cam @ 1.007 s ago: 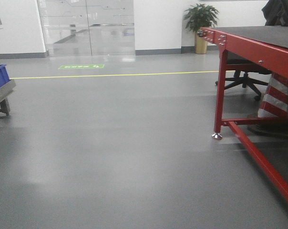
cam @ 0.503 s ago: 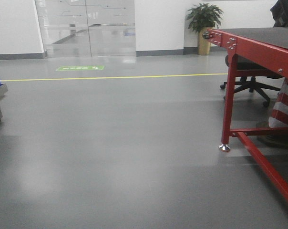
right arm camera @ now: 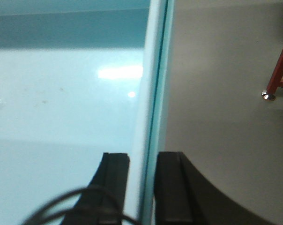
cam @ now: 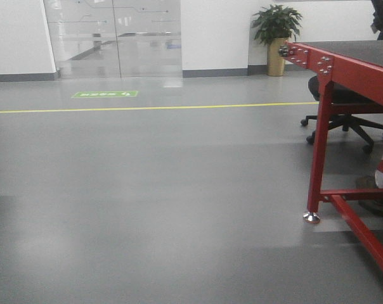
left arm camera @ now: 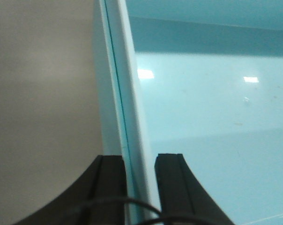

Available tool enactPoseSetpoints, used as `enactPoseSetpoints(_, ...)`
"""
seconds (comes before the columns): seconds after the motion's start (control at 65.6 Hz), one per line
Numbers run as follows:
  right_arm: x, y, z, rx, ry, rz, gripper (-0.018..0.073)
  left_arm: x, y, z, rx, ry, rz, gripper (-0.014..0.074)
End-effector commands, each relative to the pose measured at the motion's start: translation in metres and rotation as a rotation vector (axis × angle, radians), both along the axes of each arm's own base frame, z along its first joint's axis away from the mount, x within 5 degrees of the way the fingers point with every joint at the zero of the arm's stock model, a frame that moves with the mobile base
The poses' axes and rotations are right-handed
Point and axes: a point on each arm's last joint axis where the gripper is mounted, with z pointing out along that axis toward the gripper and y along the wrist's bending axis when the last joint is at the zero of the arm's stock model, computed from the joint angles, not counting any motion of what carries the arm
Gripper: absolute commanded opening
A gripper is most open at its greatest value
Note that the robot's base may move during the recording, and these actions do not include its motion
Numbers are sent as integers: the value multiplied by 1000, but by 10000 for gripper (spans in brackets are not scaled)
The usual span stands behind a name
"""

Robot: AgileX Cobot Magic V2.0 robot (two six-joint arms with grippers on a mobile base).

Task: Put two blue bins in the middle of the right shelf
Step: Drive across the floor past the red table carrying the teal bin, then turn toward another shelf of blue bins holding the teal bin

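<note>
- Black jaws of left gripper (left arm camera: 140, 161) and right gripper (right arm camera: 142, 159) clenched on opposite side walls of blue bin (left arm camera: 202, 108), carried above grey floor (cam: 147, 202).
- Hold both grips equally firm and level during transit.
- Steer wide of red table (cam: 344, 63).

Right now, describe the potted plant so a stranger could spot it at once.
Follow the white back wall to the right, past the glass doors, to the far corner of the red table. The potted plant stands there on the floor, the only greenery, in a golden pot.
</note>
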Motion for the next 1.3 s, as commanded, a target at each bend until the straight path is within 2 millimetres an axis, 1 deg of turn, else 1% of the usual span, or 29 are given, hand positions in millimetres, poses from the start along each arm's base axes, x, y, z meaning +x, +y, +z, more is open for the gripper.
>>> enactPoseSetpoints(0.0,-7,19,23,205,-143,100,-153,-20,-25,25,-287,-33,-165,-111)
enactPoseSetpoints(0.93,-6,19,24,209,-150,101,-153,-19,-25,25,-288,-35,-165,-111)
enactPoseSetpoints(1.281,-6,19,23,210,-153,100,-153,-13,-26,26,-308,-68,-148,-111)
